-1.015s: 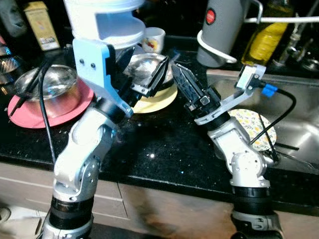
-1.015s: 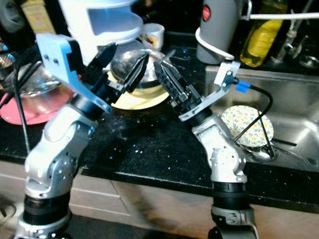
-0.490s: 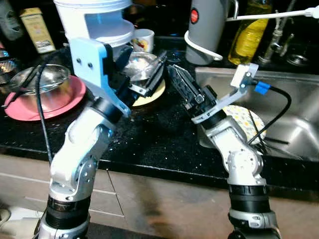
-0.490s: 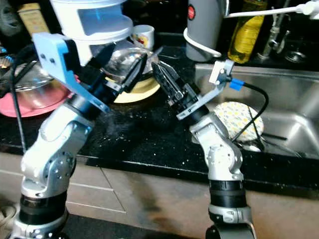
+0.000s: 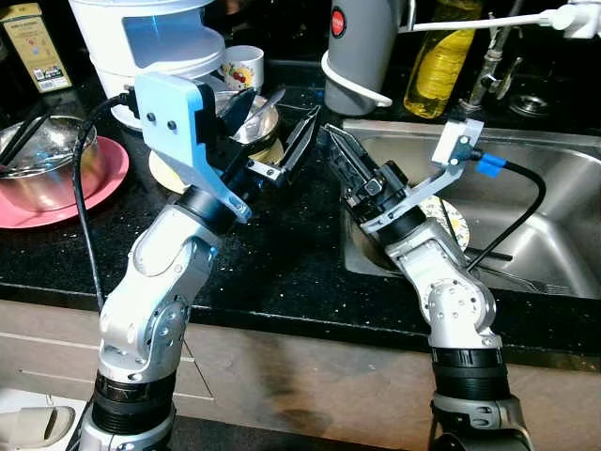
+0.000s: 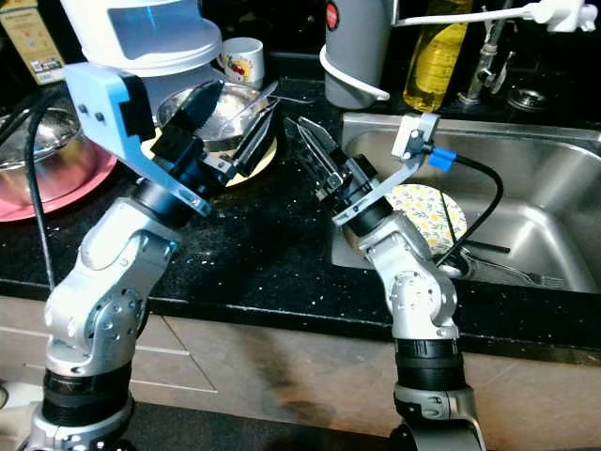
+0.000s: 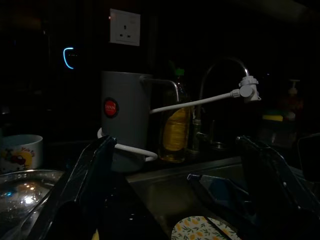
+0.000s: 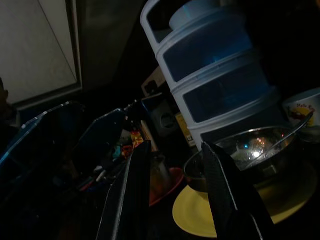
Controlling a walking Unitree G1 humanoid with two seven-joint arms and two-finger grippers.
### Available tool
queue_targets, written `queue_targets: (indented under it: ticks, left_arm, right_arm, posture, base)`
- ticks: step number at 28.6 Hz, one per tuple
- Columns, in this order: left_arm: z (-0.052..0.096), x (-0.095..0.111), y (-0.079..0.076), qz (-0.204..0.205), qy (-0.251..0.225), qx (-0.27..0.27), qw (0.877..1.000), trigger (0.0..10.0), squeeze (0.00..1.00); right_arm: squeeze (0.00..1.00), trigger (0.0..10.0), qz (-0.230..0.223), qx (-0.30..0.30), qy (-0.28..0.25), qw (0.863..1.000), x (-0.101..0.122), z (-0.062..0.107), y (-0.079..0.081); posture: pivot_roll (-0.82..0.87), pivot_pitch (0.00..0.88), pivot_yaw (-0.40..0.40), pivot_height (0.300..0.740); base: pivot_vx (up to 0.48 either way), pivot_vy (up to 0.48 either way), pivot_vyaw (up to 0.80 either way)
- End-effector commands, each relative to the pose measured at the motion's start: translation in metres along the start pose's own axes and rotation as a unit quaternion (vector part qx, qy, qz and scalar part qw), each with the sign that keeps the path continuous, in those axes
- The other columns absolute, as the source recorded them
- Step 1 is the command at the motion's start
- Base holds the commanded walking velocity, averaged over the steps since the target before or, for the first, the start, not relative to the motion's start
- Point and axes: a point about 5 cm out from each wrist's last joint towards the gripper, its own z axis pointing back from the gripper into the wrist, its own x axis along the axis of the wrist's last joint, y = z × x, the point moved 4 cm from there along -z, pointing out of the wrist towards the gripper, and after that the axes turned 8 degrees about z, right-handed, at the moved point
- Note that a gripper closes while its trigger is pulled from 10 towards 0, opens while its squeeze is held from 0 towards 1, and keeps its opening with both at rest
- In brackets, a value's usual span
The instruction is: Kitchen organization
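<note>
Two silver jointed arms, both raised from the elbow and angled inward so the claws face each other, near but apart. Left arm: bent at the elbow, forearm rising to a light-blue wrist bracket (image 5: 174,113) with a black cable trailing from it; left gripper (image 5: 272,127) with two long black fingers spread wide apart, nothing between them. Right arm: upright lower segment, forearm leaning toward the left claw, white wrist bracket (image 5: 457,146) carrying a blue plug and black cable; right gripper (image 5: 343,160) with its two long black fingers parted narrowly, holding nothing.
</note>
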Motion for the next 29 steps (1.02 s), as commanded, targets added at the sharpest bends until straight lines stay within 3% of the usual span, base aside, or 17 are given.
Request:
queue_targets:
  ticks: [1, 11, 17, 22, 29]
  left_arm:
    - [0.001, -0.001, 0.001, 0.001, 0.002, 0.0, 1.0, 10.0, 0.0]
    - [0.0, 0.003, 0.022, -0.045, 0.008, 0.035, 0.998, 10.0, 0.0]
    - [0.0, 0.002, 0.023, -0.068, 0.017, 0.023, 0.997, 10.0, 0.0]
    - [-0.002, 0.001, 0.02, -0.035, 0.009, 0.024, 0.999, 10.0, 0.0]
    - [-0.002, -0.002, 0.015, -0.034, 0.012, 0.017, 0.999, 10.0, 0.0]
  right_arm:
    - [0.0, 10.0, 0.004, 0.001, 0.008, 1.0, -0.004, 0.001, 0.001]
    - [0.0, 10.0, 0.04, -0.037, 0.04, 0.998, -0.015, 0.003, -0.012]
    - [0.0, 10.0, 0.053, -0.042, 0.051, 0.996, -0.018, 0.006, -0.014]
    - [0.0, 10.0, 0.059, -0.039, 0.055, 0.996, -0.021, 0.006, -0.012]
    - [0.0, 10.0, 0.063, -0.035, 0.058, 0.996, -0.022, 0.004, -0.011]
  posture:
    - [0.1, 0.058, -0.036, 0.74]
    - [0.1, 0.05, -0.037, 0.74]
    - [0.1, 0.044, -0.032, 0.74]
    - [0.1, 0.043, -0.033, 0.74]
    - [0.1, 0.05, -0.033, 0.74]
  base:
    - [0.0, 0.0, 0.0]
    - [0.0, 0.0, 0.0]
    - [0.0, -0.232, 0.0]
    - [0.0, -0.283, 0.0]
    - [0.0, 0.0, 0.0]
